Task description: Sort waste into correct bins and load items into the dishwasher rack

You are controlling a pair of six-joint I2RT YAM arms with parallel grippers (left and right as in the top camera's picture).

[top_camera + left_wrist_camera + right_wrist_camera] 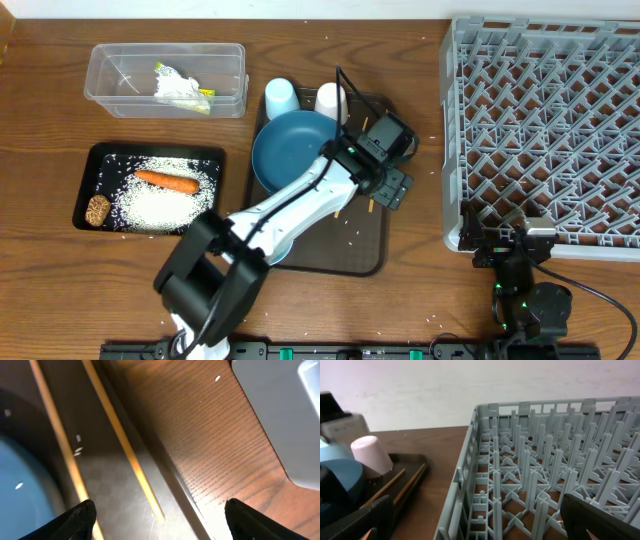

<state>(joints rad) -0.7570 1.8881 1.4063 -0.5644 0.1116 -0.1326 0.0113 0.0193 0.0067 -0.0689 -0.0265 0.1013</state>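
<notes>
Hovering over the brown tray (115, 487), left gripper (161, 522) spread wide, grasping nothing. Chopsticks (123, 440) lie flat on the tray below it, side by side, not touching; one ends midway between the fingertips, the other just beside one finger (80, 519). Long axes roughly parallel to the tray's edge, blue plate (20, 490) alongside. Right gripper (480, 527) open, empty, at the rack (530, 475).

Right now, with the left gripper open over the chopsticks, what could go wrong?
The chopsticks lie flat and apart on the brown serving tray, so the left gripper may catch only one. Closing there, it could also clip the tray's raised rim or nudge the dark-blue plate.
</notes>
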